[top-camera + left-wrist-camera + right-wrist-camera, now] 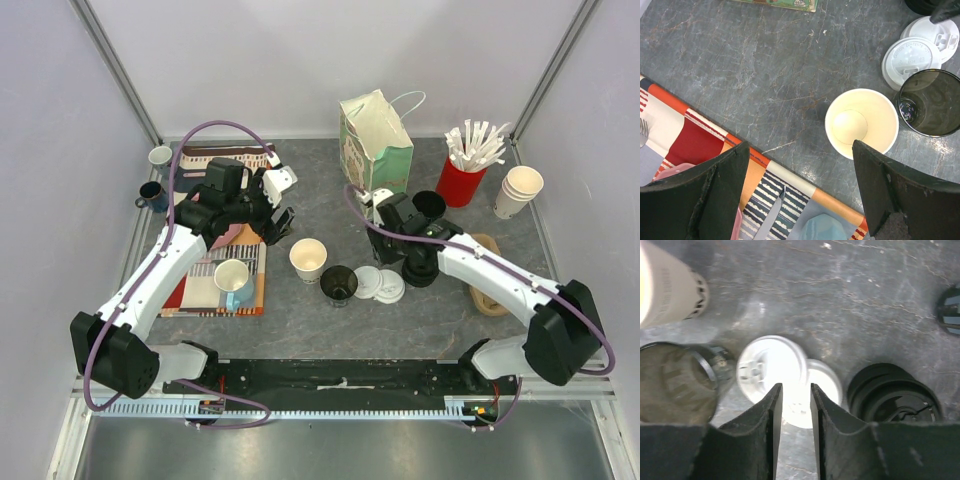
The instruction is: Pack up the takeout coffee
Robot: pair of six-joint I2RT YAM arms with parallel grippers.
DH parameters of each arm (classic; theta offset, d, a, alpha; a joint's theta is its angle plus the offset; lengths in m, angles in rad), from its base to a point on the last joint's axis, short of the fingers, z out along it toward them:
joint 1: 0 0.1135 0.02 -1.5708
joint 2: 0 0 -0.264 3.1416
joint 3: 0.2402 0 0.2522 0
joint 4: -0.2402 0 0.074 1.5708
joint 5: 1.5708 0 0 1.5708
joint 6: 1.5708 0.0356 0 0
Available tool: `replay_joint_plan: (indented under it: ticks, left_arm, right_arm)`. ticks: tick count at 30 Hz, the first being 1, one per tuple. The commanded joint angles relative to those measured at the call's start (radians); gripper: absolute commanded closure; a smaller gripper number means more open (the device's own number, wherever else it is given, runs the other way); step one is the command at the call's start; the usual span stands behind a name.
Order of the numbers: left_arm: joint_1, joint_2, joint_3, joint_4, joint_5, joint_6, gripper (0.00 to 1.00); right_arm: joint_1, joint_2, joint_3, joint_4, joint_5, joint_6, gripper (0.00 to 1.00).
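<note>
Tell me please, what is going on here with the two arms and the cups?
The left gripper hangs open above a lidless pale paper cup on the grey table. The right gripper, its fingers close together, is well above two round white plastic lids lying beside a dark see-through cup; it pinches neither. The pale green paper bag stands at the back, apart from both.

White arm links (160,275), black joints and bases; purple cables (222,123) looped along each; matte black fingers (705,200)
</note>
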Motion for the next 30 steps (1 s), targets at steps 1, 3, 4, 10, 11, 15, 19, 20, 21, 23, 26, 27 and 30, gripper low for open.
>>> replay_joint_plan:
  ticks: [1,3,4,10,11,15,19,20,21,23,26,27,30]
  left_arm:
    - [0.006,0.001,0.016,0.004,0.019,0.005,0.1]
    - [0.004,-0.001,0.014,0.004,0.017,0.005,0.1]
    - [0.006,-0.001,0.014,0.004,0.017,0.007,0.1]
    - [0.006,-0.001,0.011,-0.001,0.014,0.008,0.1]
    - [0.006,0.001,0.011,-0.001,0.014,0.01,0.1]
    - [0.006,0.007,0.014,-0.001,0.011,0.008,0.1]
    - [0.006,0.012,0.013,-0.001,0.002,0.01,0.1]
    - [0.006,0.013,0.013,-0.001,0.0,0.011,0.1]
    - [0.006,0.015,0.014,-0.001,0.0,0.011,0.1]
    - [0.006,0.015,0.017,-0.001,0.002,0.01,0.1]
    - [0.006,0.015,0.014,0.001,0.0,0.013,0.1]
    - [0.006,0.015,0.014,0.001,-0.003,0.013,0.1]
    - [0.006,0.016,0.005,-0.001,-0.009,0.017,0.1]
  right_arm:
    - [-0.079,0.06,-0.002,0.072,-0.064,0.025,0.6]
    - [-0.085,0.121,0.014,0.076,-0.113,-0.005,0.54]
    - [-0.094,0.143,0.03,0.076,-0.129,-0.013,0.53]
    - [-0.179,0.263,0.068,0.076,-0.259,-0.073,0.44]
    - [-0.186,0.284,0.074,0.076,-0.278,-0.076,0.44]
    - [-0.191,0.321,0.097,0.066,-0.319,-0.093,0.41]
    - [-0.185,0.294,0.082,0.07,-0.29,-0.101,0.41]
    - [-0.18,0.275,0.076,0.079,-0.27,-0.105,0.41]
    - [-0.165,0.257,0.064,0.087,-0.27,-0.126,0.41]
    - [-0.148,0.189,0.047,0.111,-0.291,-0.156,0.41]
    - [-0.119,0.068,-0.054,0.18,-0.366,-0.266,0.4]
    - [-0.117,0.032,-0.086,0.209,-0.4,-0.287,0.4]
    - [-0.117,-0.099,-0.209,0.317,-0.575,-0.37,0.41]
